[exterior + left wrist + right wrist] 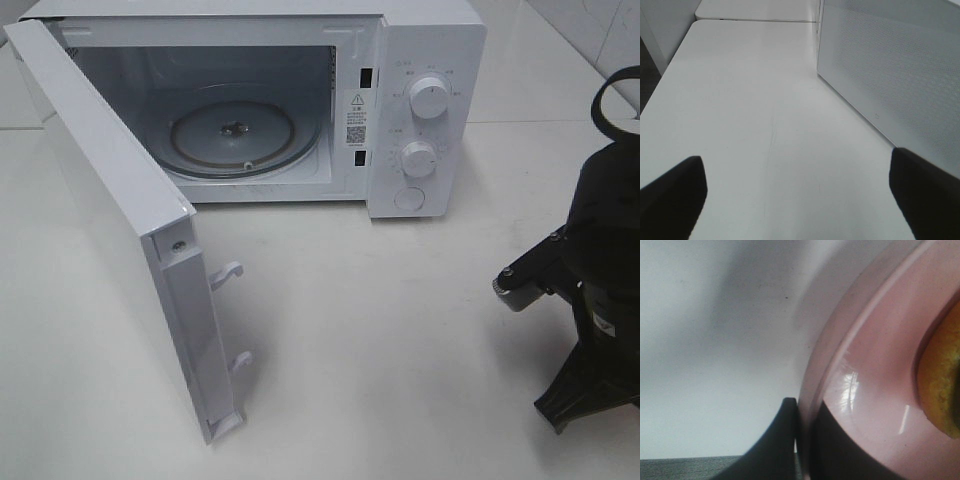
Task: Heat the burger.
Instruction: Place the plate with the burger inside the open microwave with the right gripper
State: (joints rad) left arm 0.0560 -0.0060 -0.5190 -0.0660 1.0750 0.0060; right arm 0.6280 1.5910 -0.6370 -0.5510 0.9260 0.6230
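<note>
- Exterior high: microwave [420,110] stood with its door [110,200] open; right arm [600,250] was at frame edge, pincer hidden from this view.
- Left wrist: left pincer [795,200] gaped wide and empty over the white table [750,100], with the door's mesh panel beside one finger.
- Right wrist: right pincer [802,440] was clamped on the pink plate [870,365] rim; burger [942,375] sat on the plate just beyond the fingertips, only its bun edge visible.
</note>
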